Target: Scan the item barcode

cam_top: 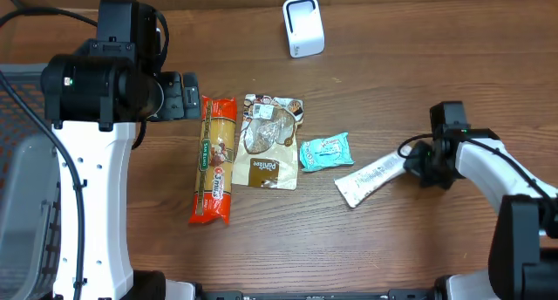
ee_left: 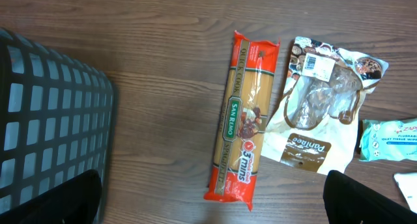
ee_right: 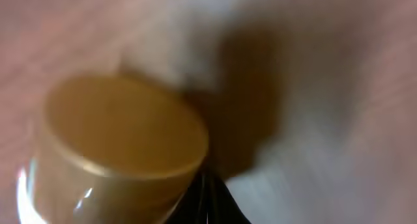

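Note:
Four items lie in a row on the wooden table: a red spaghetti pack (cam_top: pixel 214 160) (ee_left: pixel 242 120), a brown pouch (cam_top: pixel 270 141) (ee_left: pixel 319 110) with a barcode label, a teal wipes packet (cam_top: pixel 325 152) (ee_left: pixel 388 139) and a white tube (cam_top: pixel 370 180). At the back stands a white scanner (cam_top: pixel 303 26). My left gripper (cam_top: pixel 187 95) (ee_left: pixel 225 198) hangs open above the table left of the spaghetti, holding nothing. My right gripper (cam_top: pixel 420 165) (ee_right: pixel 208 201) is shut at the tube's gold cap (ee_right: pixel 120 139), which lies just left of the fingertips; nothing shows between them.
A dark mesh basket (cam_top: pixel 17 160) (ee_left: pixel 52 120) sits at the table's left edge, beside the left arm. The right wrist view is very close and blurred.

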